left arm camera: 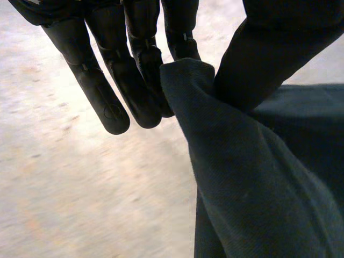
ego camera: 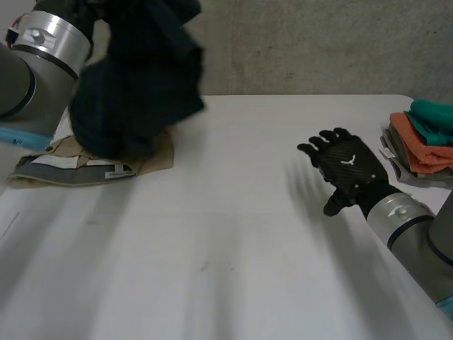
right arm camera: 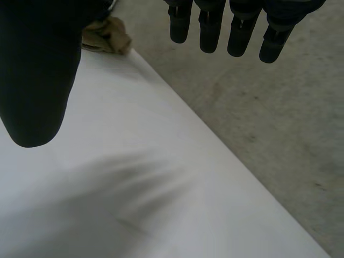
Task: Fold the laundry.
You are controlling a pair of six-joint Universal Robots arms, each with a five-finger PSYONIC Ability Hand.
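Desk (ego camera: 233,241), white: one is carrying everything.
Dark garment (ego camera: 134,85): one is hanging from the left hand (left arm camera: 102,91).
Tan garment (ego camera: 71,166): one is lying on the desk.
Folded cloths (ego camera: 423,145): three are sitting stacked, counting by colour, being one teal cloth (ego camera: 433,117), one orange cloth (ego camera: 417,142) and one grey cloth (ego camera: 419,174).
Hands: two are showing, the left hand and the right hand (ego camera: 347,164).

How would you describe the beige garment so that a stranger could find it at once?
On the white table, look at the far side by the robot's left arm. The beige garment lies flat there, under the dark cloth that the left hand holds up. Unlike the folded stack opposite, it is sand-coloured, with white labels showing.
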